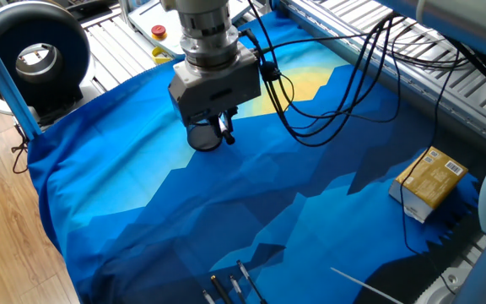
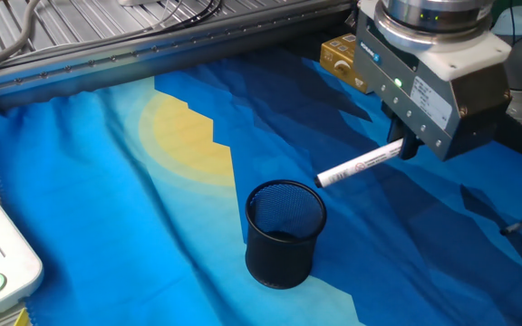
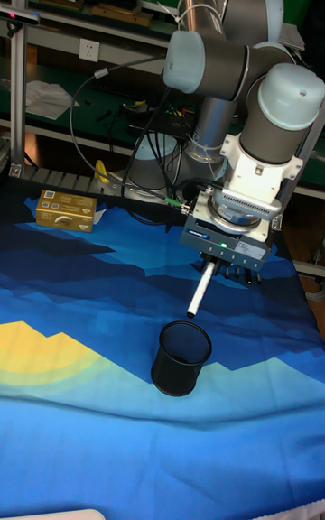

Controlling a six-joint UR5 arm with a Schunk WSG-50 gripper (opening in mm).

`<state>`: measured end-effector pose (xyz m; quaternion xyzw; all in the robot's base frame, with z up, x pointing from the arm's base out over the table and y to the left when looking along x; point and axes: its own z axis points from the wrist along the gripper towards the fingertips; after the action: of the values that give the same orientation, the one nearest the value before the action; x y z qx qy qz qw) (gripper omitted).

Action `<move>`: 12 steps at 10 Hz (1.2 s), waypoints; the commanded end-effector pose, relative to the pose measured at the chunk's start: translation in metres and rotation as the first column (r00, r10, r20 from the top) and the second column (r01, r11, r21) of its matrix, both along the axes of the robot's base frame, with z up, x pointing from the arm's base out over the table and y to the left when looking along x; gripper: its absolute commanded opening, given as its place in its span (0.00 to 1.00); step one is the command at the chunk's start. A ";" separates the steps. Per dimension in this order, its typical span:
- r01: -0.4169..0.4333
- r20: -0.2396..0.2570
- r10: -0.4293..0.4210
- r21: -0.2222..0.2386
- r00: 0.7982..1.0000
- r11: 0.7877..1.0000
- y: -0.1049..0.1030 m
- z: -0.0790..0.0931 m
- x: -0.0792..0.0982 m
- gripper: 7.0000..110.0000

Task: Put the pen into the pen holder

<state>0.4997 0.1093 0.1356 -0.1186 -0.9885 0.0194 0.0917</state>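
The pen (image 2: 361, 164), which the hand (image 2: 408, 148) is pinching at a slant above the pen holder (image 2: 285, 234), is needing tilting upright, tip centring over the rim before releasing.
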 end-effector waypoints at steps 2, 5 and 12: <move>0.015 -0.006 -0.015 0.016 1.000 1.000 0.002 -0.003 -0.003 0.00; 0.014 -0.006 -0.013 0.007 1.000 1.000 -0.001 -0.002 -0.003 0.00; 0.000 -0.003 0.000 -0.028 1.000 1.000 -0.010 -0.002 -0.003 0.00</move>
<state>0.4966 0.1004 0.1325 -0.1202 -0.9879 0.0325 0.0923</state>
